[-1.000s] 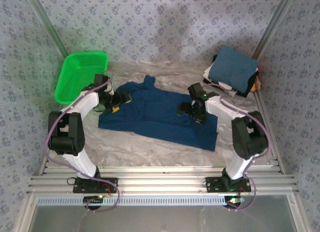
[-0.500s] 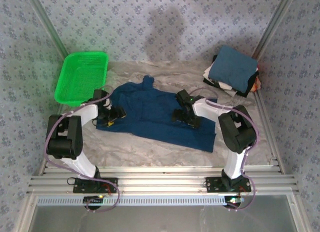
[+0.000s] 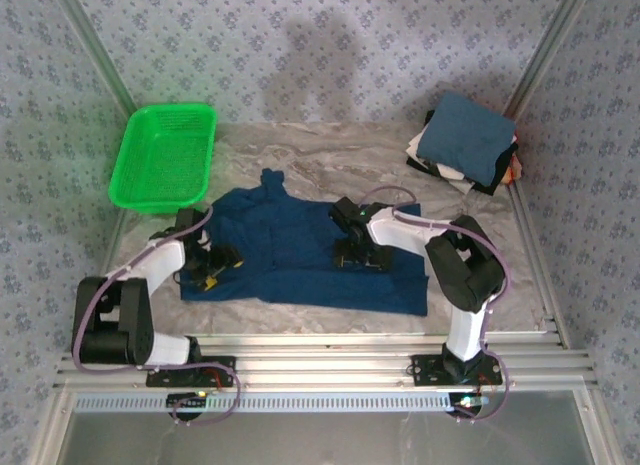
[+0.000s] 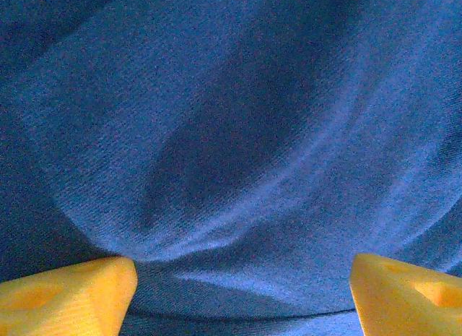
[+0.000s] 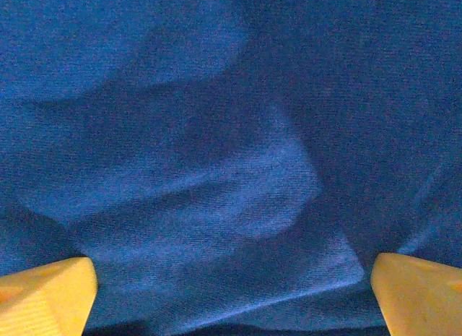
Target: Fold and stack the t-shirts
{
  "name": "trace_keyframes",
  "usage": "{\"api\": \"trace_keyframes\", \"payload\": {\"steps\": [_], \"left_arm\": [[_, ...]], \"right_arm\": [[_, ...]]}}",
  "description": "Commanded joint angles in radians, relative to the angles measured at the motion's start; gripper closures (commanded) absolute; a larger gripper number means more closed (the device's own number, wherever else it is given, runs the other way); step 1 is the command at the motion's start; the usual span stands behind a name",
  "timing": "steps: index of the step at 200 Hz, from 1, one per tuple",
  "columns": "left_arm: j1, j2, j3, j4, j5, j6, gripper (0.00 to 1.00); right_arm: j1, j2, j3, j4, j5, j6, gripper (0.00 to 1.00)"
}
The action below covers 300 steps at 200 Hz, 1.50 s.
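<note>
Navy t-shirt (image 3: 290, 245) lying flat, long axis left–right, bunched corner pointing away

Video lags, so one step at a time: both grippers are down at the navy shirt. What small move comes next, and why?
Probably lift both open grippers off the navy shirt. The left gripper and right gripper stand open with its cloth between their fingertips, and it lies spread out, not yet folded.

Grey marbled table (image 3: 330, 155), navy t-shirt (image 3: 290, 255) spread flat ctr, green basket (image 3: 165, 150) back-L, folded shirt stack (image 3: 465, 140) back-R
</note>
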Motion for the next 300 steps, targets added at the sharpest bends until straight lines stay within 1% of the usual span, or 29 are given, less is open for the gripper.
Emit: {"api": "trace_keyframes", "payload": {"steps": [1, 36, 62, 78, 94, 123, 128, 147, 163, 177, 184, 195, 205, 213, 219, 228, 236, 254, 274, 300], "left_arm": [[0.002, -0.016, -0.087, -0.178, -0.032, -0.066, 0.19], [-0.01, -0.064, -0.119, -0.213, -0.031, -0.133, 0.19], [-0.019, -0.086, -0.107, -0.252, -0.049, -0.156, 0.18], [-0.018, -0.108, -0.083, -0.27, -0.057, -0.15, 0.17], [-0.02, -0.119, -0.022, -0.294, -0.061, -0.136, 0.15], [-0.029, -0.1, 0.19, -0.356, -0.082, -0.097, 0.12], [-0.03, -0.093, 0.233, -0.368, -0.086, -0.09, 0.12], [-0.035, -0.045, 0.393, -0.387, -0.09, -0.06, 0.1], [-0.038, 0.019, 0.522, -0.38, -0.08, -0.022, 0.1], [-0.039, 0.104, 0.632, -0.38, -0.069, 0.014, 0.08], [-0.038, 0.154, 0.684, -0.378, -0.047, 0.032, 0.08], [-0.041, 0.238, 0.771, -0.39, -0.019, 0.059, 0.09], [-0.045, 0.296, 0.833, -0.39, -0.022, 0.075, 0.09], [-0.044, 0.329, 0.865, -0.377, -0.018, 0.076, 0.09], [-0.043, 0.355, 0.879, -0.354, 0.006, 0.079, 0.09], [-0.043, 0.392, 0.904, -0.325, 0.044, 0.084, 0.09], [-0.042, 0.43, 0.935, -0.33, 0.051, 0.083, 0.09], [-0.037, 0.477, 0.975, -0.318, 0.069, 0.085, 0.09], [-0.021, 0.458, 0.969, -0.267, 0.088, 0.078, 0.09], [-0.002, 0.385, 0.94, -0.237, 0.064, 0.093, 0.09]], "right_arm": [[0.021, 0.035, -0.029, -0.08, -0.006, 0.004, 0.0], [0.028, 0.018, -0.056, -0.083, -0.024, -0.001, 0.0], [0.036, 0.017, -0.068, -0.092, -0.045, 0.004, 0.0], [0.042, 0.013, -0.069, -0.099, -0.05, 0.009, 0.0], [0.042, -0.008, -0.049, -0.117, -0.046, 0.009, 0.0], [0.039, -0.061, 0.014, -0.168, -0.029, -0.005, 0.0], [0.038, -0.07, 0.056, -0.174, -0.027, -0.015, 0.0], [0.03, -0.102, 0.109, -0.18, -0.019, -0.055, 0.0], [0.012, -0.146, 0.13, -0.148, -0.043, -0.103, 0.0], [-0.012, -0.194, 0.131, -0.094, -0.084, -0.124, 0.0], [-0.024, -0.218, 0.129, -0.063, -0.122, -0.179, 0.0], [-0.049, -0.249, 0.12, 0.0, -0.205, -0.212, 0.0], [-0.07, -0.266, 0.112, 0.063, -0.288, -0.234, 0.0], [-0.083, -0.268, 0.115, 0.105, -0.329, -0.246, 0.0], [-0.092, -0.258, 0.124, 0.153, -0.354, -0.256, 0.0], [-0.102, -0.228, 0.159, 0.17, -0.394, -0.284, 0.0], [-0.106, -0.189, 0.207, 0.169, -0.433, -0.309, 0.0], [-0.104, -0.075, 0.332, 0.165, -0.469, -0.325, 0.0], [-0.1, 0.073, 0.493, 0.144, -0.494, -0.338, 0.0], [-0.098, 0.268, 0.712, 0.118, -0.522, -0.323, 0.0]]}}
